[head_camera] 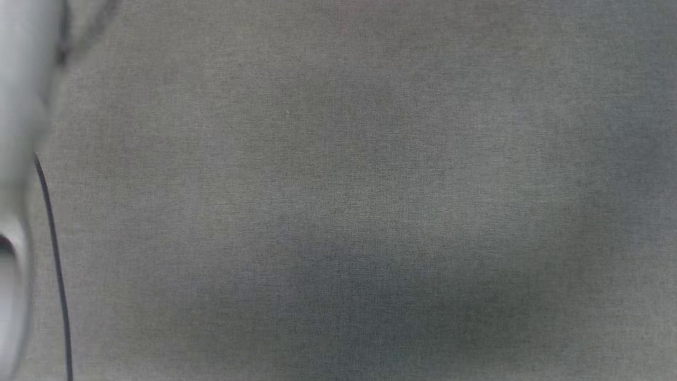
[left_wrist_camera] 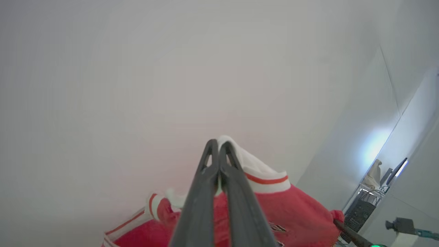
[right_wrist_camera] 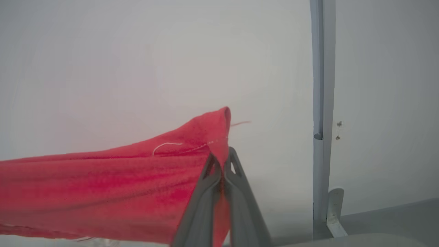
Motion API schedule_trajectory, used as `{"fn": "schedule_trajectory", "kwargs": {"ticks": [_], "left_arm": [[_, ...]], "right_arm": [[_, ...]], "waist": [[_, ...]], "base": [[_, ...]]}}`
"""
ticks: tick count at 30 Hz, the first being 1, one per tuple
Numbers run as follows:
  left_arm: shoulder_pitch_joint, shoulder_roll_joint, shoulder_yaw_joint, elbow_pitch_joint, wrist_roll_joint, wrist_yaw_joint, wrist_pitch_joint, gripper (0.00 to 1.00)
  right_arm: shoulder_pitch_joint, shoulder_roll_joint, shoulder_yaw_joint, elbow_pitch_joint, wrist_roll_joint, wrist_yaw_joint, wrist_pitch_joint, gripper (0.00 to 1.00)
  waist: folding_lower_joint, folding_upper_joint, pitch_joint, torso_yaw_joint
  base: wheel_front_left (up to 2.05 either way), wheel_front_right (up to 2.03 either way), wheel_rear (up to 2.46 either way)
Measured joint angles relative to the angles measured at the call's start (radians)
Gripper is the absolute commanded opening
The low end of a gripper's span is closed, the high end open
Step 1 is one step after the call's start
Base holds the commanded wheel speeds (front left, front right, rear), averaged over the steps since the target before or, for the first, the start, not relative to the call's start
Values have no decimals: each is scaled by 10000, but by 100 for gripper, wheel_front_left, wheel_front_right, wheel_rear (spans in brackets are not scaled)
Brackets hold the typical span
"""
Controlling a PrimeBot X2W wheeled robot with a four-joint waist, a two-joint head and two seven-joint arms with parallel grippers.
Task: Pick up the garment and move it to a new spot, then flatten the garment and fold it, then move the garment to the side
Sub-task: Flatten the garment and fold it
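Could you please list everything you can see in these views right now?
jersey: one, red with a white, red-striped sleeve, bunched in the left wrist view, stretched out in the right wrist view
cloth surface: one, grey, across the head view
post: one, pale grey, upright at the right of the right wrist view
rack: one, dark, lower right of the left wrist view, too small to detail
cable: one, black, left edge of the head view
forearm: one, pale, blurred, left edge of the head view
left hand: one, dark, shut on the jersey's white sleeve
right hand: one, dark, shut on the jersey's red edge
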Motion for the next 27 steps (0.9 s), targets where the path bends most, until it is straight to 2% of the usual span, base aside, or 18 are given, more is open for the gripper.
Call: {"fn": "schedule_trajectory", "kwargs": {"ticks": [3, 7, 13, 17, 22, 27], "left_arm": [[1790, 121, -424, -963, -552, 15, 151, 0], [4388, 548, -972, -2637, -1120, 15, -10, 0], [7986, 1329, -1887, -5152, -1302, 17, -499, 0], [9704, 1783, -2021, -6479, -1254, 17, -744, 0], [11093, 2238, -2096, -7194, -963, 27, -798, 0], [12843, 2476, -1473, -8293, -550, 27, -830, 0]], "right_arm": [[1114, -17, 412, -92, 430, -25, 209, 0], [3001, -226, 965, -821, 1340, -29, 604, 0], [6392, -1104, 1202, -2573, 3116, -35, 1053, 0], [8425, -1701, 1047, -3751, 3960, -36, 1145, 0], [10299, -2134, 803, -4976, 4612, -36, 1216, 0], [12559, -2619, 188, -6410, 5164, -36, 1168, 0]], "waist": [[0, 0, -36, 26], [-1, 0, -109, 41], [0, 0, -389, 128], [0, 0, -711, 169], [0, 0, -1122, 187], [0, 0, -1571, 158]], "base": [[0, 0, 0], [0, 0, 0], [0, 0, 0], [0, 0, 0], [0, 0, 0], [0, 0, 0]]}}
